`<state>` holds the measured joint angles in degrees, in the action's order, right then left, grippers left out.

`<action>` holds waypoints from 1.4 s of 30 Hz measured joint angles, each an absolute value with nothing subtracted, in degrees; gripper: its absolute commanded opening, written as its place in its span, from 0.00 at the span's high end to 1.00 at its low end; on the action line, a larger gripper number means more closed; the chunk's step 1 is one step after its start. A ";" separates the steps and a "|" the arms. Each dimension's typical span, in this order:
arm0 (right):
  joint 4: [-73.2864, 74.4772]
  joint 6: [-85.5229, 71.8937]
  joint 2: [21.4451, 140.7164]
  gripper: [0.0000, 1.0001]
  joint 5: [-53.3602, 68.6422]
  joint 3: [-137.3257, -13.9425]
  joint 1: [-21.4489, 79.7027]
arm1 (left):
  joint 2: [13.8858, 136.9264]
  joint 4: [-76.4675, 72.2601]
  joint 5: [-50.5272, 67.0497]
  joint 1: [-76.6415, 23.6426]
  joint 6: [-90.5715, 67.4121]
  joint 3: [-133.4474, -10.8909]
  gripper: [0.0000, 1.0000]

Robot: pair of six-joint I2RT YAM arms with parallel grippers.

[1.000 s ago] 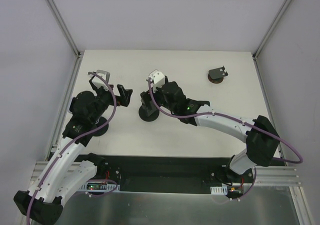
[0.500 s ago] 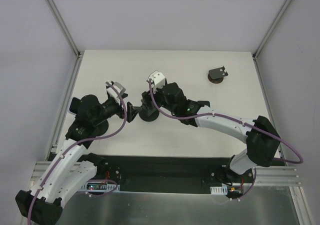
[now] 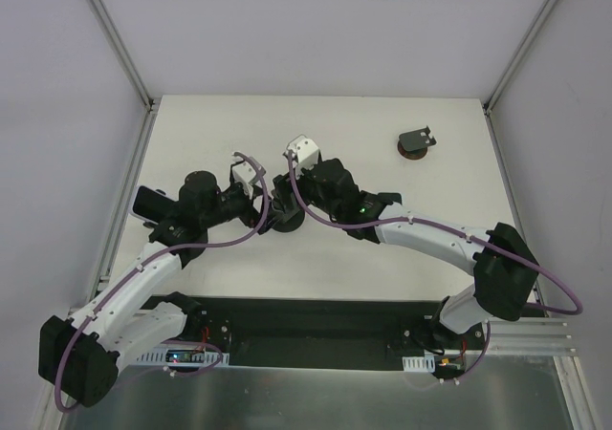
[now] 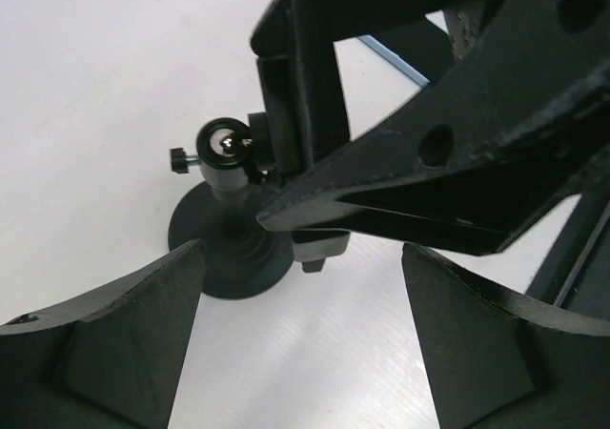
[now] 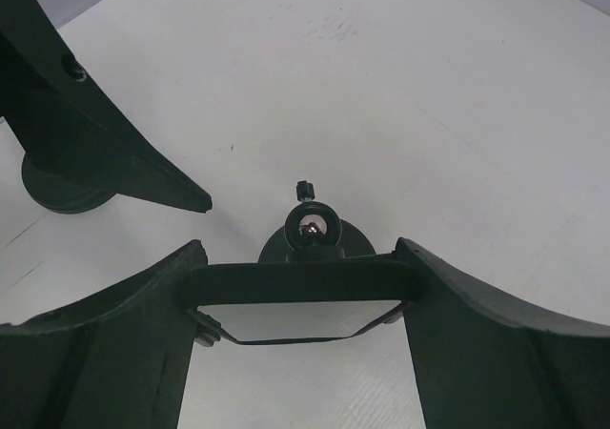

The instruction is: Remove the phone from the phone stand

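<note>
Clamping the slim black phone (image 5: 300, 300) in my right gripper (image 5: 297, 257) jaws, I hold left gripper (image 4: 300, 253) jaws apart at the black round-based stand (image 4: 224, 248), probably to brace it.

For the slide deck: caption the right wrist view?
Right fingers hold the phone by its ends, stand ball joint visible beyond.

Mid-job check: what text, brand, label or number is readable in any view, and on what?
No text can be read in any view.
phone: only its dark edge shows, no brand.
phone stand: plain black, unmarked.
circuit board at the left arm's base: any print is too small to read.
</note>
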<state>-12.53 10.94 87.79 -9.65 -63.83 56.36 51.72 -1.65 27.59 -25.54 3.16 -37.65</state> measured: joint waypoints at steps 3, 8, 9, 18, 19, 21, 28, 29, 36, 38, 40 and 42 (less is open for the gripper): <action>-12.53 10.55 87.79 0.98 -9.74 -63.83 56.36 | 52.03 -4.71 25.67 -25.54 1.91 -36.75 0.23; -12.51 9.67 87.77 0.99 -10.09 -63.83 56.34 | 53.39 -7.44 23.77 -25.58 0.89 -35.73 0.29; -12.49 9.50 87.77 0.99 -10.17 -63.83 56.34 | 53.82 -7.68 23.59 -25.71 0.62 -35.73 0.30; -12.25 8.05 87.66 0.99 -10.35 -63.83 56.07 | 54.70 -10.04 23.09 -26.70 -1.26 -34.92 0.51; -12.23 7.92 87.66 0.99 -10.35 -63.83 56.07 | 54.70 -10.33 23.11 -26.70 -1.63 -34.85 0.55; -12.23 7.51 87.66 0.99 -10.44 -63.83 56.01 | 54.70 -10.70 23.35 -26.76 -2.26 -34.79 0.71; -12.12 6.44 87.48 0.99 -11.25 -63.72 55.83 | 54.61 -11.31 24.21 -27.70 -2.94 -34.74 1.00; -12.16 6.44 87.24 0.99 -11.31 -63.48 55.83 | 54.59 -11.31 24.43 -27.70 -2.92 -34.74 1.00; -12.32 7.20 84.68 0.99 -7.38 -61.08 54.22 | 54.52 -11.35 27.33 -27.83 -2.76 -34.74 1.00; -12.45 7.55 83.50 0.99 -4.62 -59.96 53.21 | 54.52 -11.38 28.86 -27.90 -2.79 -34.74 1.00; -12.43 7.62 82.56 0.99 -2.02 -59.16 52.12 | 54.54 -11.68 30.02 -28.21 -2.76 -34.74 1.00; -12.38 7.57 81.69 0.99 0.56 -58.46 51.27 | 54.68 -11.94 31.20 -28.27 -2.79 -34.74 1.00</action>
<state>-12.38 7.57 81.69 0.56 -58.46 51.27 54.68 -11.94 31.20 -28.27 -2.79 -34.74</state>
